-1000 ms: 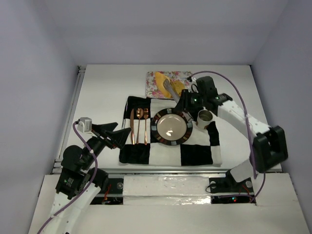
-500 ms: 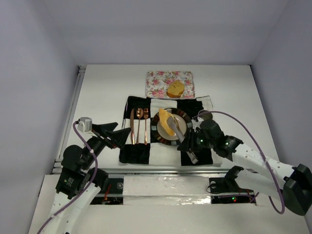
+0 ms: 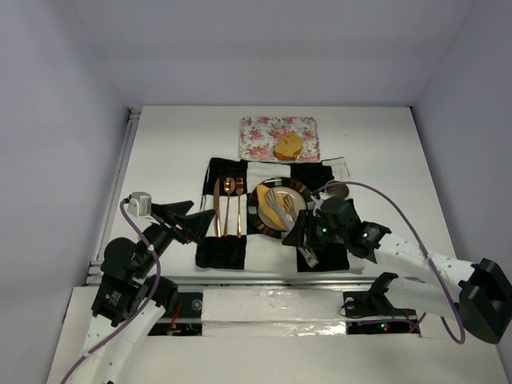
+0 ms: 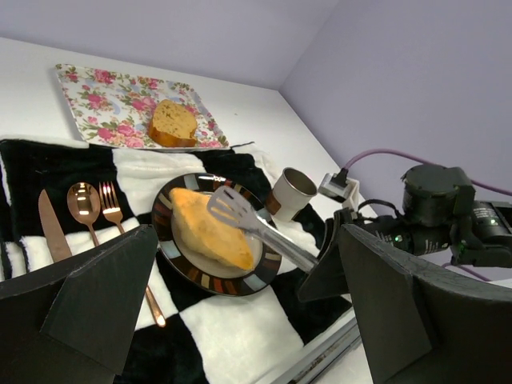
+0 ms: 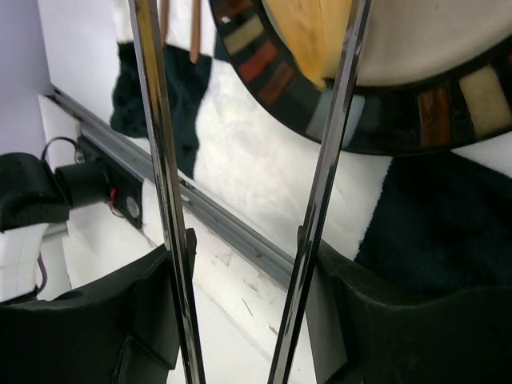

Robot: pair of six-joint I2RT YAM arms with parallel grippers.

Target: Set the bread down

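Setting: robotics lab test cell, not a real dining room.

- Plain lavender-grey walls (image 3: pixel 64 120) box in a white counter (image 3: pixel 176 144) on three sides.
- Two robot arms, left (image 3: pixel 128 280) and right (image 3: pixel 416 260), are bolted at the near edge along a metal rail (image 3: pixel 272 278), with purple cables (image 3: pixel 408 224) running exposed.
- The household items are a staged place setting: checkered cloth (image 3: pixel 320 254), striped-rim plate (image 3: pixel 282 182), copper cutlery (image 3: pixel 228 206), a cup (image 4: pixel 290 192), and bread (image 3: pixel 288 146) on a floral tray (image 3: pixel 256 136).
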